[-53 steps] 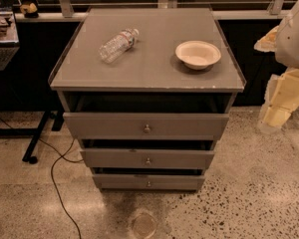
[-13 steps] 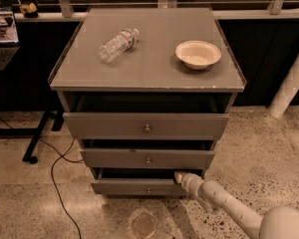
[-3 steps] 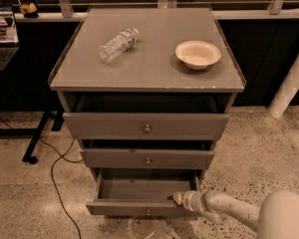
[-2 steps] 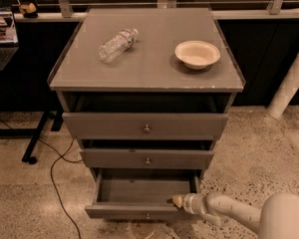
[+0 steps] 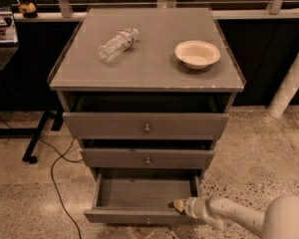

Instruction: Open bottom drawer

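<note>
1. Reaching in from the lower right, the arm (image 5: pixel 229 214) has its gripper (image 5: pixel 180 205) at the top edge of the bottom drawer (image 5: pixel 139 216), towards the right end of its front and well right of the small knob (image 5: pixel 148 220).
2. From where I stand I can't make out whether the gripper is clamped on that edge or only hooked against it.
3. The bottom drawer is pulled out from the cabinet, its bare grey inside showing below the middle drawer (image 5: pixel 147 159). The top drawer (image 5: pixel 145 125) and the middle one sit closed above it.
4. What matters for the next move: the drawer front runs left to right, while the drawer slides straight out towards the floor in front. Most of it lies to the left of and behind the gripper, so I'd judge that a pull this far off centre could skew it on its runners.
5. Some seventeen seconds ago all three drawers were shut and the arm was away at the right. A second ago the drawer was already out nearly this far; it has since changed little, if at all.
6. On the counter (image 5: pixel 154 68) the plastic bottle (image 5: pixel 117 44) and the bowl (image 5: pixel 197 54) lie where they were.
7. The task looks essentially done.
</note>
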Robot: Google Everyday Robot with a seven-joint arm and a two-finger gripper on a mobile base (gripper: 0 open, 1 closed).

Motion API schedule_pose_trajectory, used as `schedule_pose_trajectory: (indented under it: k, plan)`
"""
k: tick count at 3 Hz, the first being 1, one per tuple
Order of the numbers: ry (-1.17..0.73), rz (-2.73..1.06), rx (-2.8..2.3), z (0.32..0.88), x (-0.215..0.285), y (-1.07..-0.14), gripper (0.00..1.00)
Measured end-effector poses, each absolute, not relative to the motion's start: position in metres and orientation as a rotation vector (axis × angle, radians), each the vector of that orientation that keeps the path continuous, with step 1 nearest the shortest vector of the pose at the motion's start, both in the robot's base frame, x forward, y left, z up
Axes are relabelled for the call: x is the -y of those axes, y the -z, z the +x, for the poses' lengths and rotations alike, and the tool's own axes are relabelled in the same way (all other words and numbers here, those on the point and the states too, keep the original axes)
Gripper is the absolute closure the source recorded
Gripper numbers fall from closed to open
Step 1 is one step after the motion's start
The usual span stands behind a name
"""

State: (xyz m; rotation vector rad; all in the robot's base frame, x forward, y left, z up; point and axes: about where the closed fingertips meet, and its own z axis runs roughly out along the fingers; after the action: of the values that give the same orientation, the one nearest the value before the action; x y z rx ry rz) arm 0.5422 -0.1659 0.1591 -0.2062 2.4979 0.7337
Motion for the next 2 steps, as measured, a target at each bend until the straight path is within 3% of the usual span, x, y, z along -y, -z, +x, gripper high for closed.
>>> schedule_pose_trajectory:
  k: [2]
  plan:
    - [-0.775,-0.198,-2.504,0.5208,0.1668,-0.1564,1.0]
